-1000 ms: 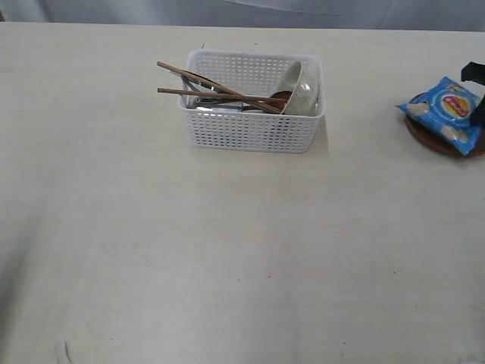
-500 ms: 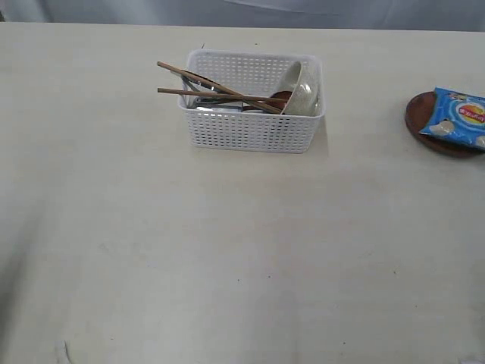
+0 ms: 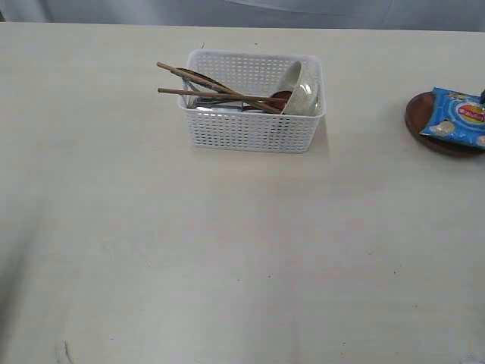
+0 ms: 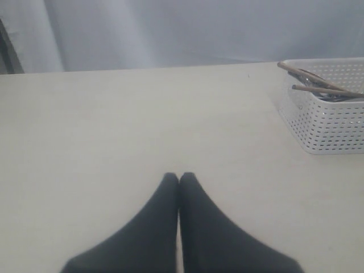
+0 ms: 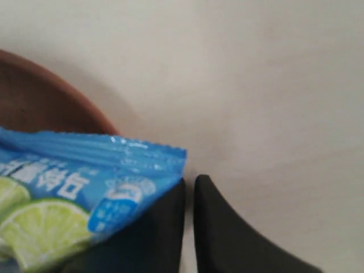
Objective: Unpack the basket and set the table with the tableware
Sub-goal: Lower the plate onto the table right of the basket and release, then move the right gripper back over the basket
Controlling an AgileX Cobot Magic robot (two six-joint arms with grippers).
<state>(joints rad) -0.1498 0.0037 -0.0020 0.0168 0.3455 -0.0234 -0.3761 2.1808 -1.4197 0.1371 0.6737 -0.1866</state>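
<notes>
The white basket [image 3: 250,133] stands at the back middle of the table [image 3: 227,250]. It holds two brown chopsticks [image 3: 220,89], an off-white bowl [image 3: 303,91] on its side and a reddish-brown spoon [image 3: 280,97]. The dark brown plate [image 3: 418,121] lies at the far right under a blue chip bag [image 3: 458,117]. My right gripper [image 5: 189,183] hovers just past the plate [image 5: 40,96]. Its jaws are nearly together with nothing between them, and the bag [image 5: 74,170] overlaps one finger. My left gripper [image 4: 180,176] is shut and empty over bare table, well away from the basket [image 4: 330,122].
Grey metal pieces lie under the chopsticks in the basket, too hidden to tell apart. A pale curtain hangs behind the table's far edge. The chopsticks [image 4: 318,88] stick out over the basket's rim on the side facing my left gripper.
The chip bag, held above the plate a second ago, now lies on it. My right gripper has let go, come down beside the plate and closed its jaws. The left has not moved.
</notes>
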